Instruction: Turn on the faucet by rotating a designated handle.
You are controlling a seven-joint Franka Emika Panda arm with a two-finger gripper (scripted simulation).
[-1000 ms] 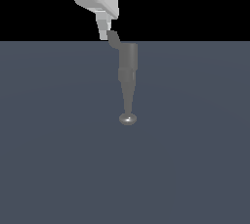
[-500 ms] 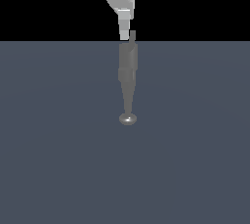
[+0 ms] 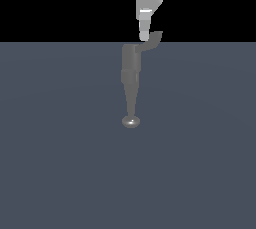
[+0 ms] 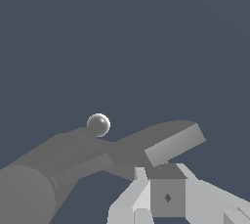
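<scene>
The grey faucet [image 3: 131,65] stands in the middle of the exterior view, and its tapering spout ends in a shiny knob [image 3: 131,121]. Its thin curved handle [image 3: 153,40] sticks out from the top of the cylinder toward the exterior view's right. My white gripper [image 3: 144,36] comes down from above, its fingertips against the handle beside the upturned tip. The fingers look shut with nothing held between them. In the wrist view the gripper [image 4: 162,171] sits just behind the flat handle [image 4: 172,142], with the faucet [image 4: 53,164] body and knob [image 4: 98,124] beyond.
A flat dark blue-grey floor [image 3: 200,163] lies under and around the faucet. Black background fills the top of the exterior view.
My gripper has moved toward the exterior view's right. The handle has swung with it, from the cylinder's left side over to its right.
</scene>
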